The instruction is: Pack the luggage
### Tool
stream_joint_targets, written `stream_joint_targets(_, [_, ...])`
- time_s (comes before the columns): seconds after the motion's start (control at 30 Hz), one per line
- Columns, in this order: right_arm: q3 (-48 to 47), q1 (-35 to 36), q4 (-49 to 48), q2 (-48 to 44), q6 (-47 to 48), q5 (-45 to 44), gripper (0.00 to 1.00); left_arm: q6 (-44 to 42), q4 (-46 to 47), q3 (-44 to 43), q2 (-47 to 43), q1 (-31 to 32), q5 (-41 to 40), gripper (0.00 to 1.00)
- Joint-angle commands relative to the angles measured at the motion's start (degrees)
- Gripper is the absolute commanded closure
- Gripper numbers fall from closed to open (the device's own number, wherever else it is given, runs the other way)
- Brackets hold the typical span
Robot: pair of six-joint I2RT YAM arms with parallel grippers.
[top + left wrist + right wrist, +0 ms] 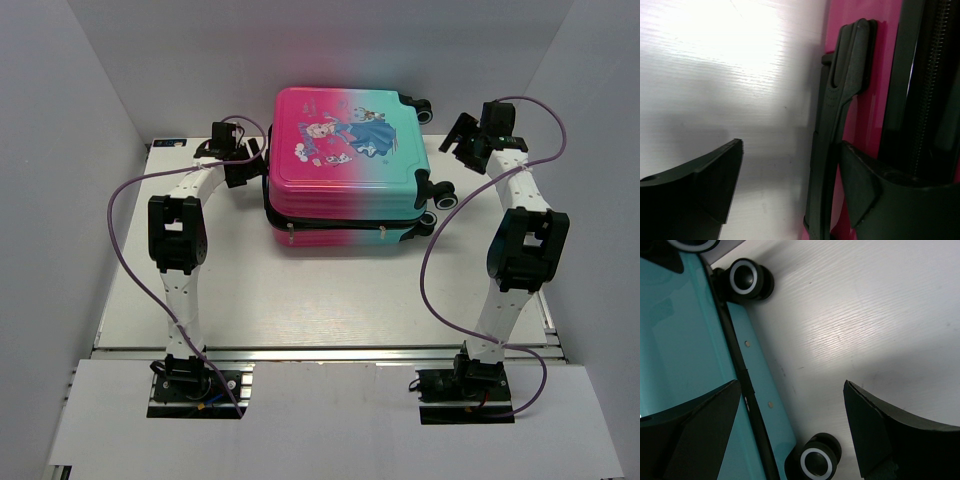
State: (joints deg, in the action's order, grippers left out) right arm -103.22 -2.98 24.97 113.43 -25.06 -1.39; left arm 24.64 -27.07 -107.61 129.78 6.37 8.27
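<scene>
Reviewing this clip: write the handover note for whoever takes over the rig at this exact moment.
Left gripper: open, holding nothing, set around the side handle at the luggage's pink end.
Right gripper: open, empty, over the teal edge by the wheels.
Luggage: lying flat, shells together, far middle of the table.
Done: lid down; no loose items in view.
Left: the zip's state cannot be told; check and close it.
</scene>
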Motion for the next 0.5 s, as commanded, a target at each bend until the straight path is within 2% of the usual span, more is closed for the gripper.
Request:
stream_joint_targets(0.0, [-1.9, 0.35, -5.18, -2.07, 0.45, 8.24, 0.12, -2.75, -1.66, -3.83, 2.13, 1.28, 2.98, 0.16])
stream_joint_targets(0.1, [-1.11, 0.61, -6.95, -2.07, 1.94, 8.5, 0.11, -3.98, -0.8, -1.56, 2.68, 1.28, 3.85, 0.22])
stream_joint_targets(0.2, [-3.29, 0.79, -7.57, 2.48, 1.07, 10.53, 0.11, -5.92, 2.19, 1.0, 3.2, 1.97, 6.75, 0.43])
stream_joint_targets(0.23, [-4.26, 0.79, -7.57, 3.89, 0.37, 10.09, 0.12, -6.36, 2.28, 1.18, 3.64, 2.5, 6.76, 0.61])
stream_joint_targets(0.37, [-13.3, 1.05, -5.73, 11.8, -1.48, 7.81, 0.14, -6.45, 1.59, 0.92, 6.36, 1.81, 9.12, 1.0])
stream_joint_targets(0.47, [-17.89, 1.4, -7.65, 16.2, -1.92, 5.35, 0.16, -6.8, 1.05, 0.91, 7.25, 1.28, 10.89, 1.0])
